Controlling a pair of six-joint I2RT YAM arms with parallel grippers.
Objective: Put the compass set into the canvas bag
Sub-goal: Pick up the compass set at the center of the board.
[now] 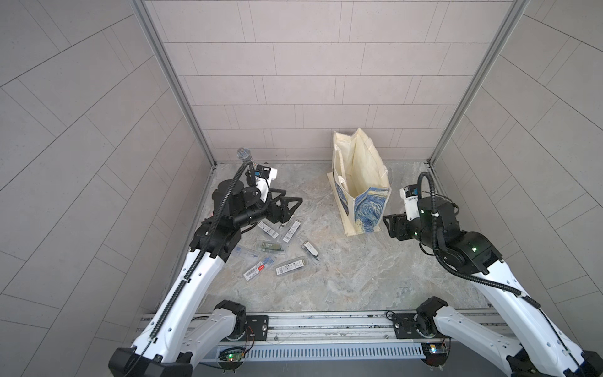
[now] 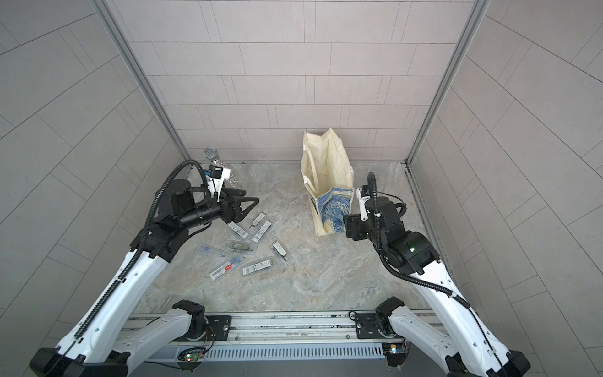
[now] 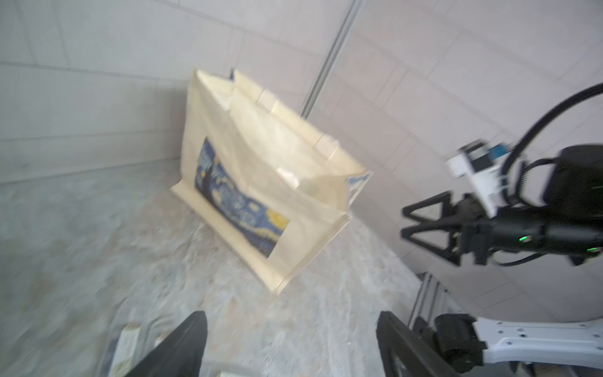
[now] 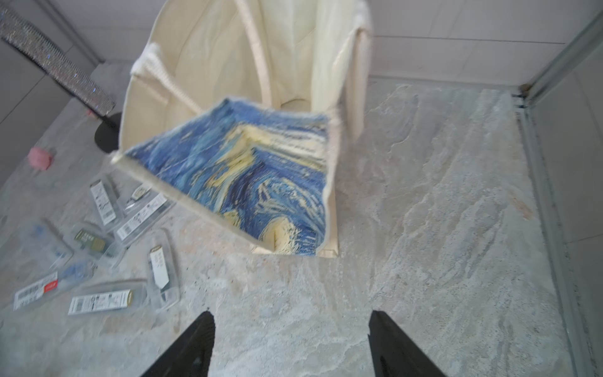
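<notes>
One tall, boxy cream canvas bag [image 1: 359, 169]

- We see pale grey tiled walls [image 1: 310, 81] closing in three sides, their joints staggered like brickwork.
- Two aluminium corner posts [image 1: 176, 85] rise where the walls meet.
- Below us lies a marbled grey-beige floor [image 1: 342, 277], softly and evenly lit.
- A metal rail [image 1: 326, 322] edges the near side.
</notes>
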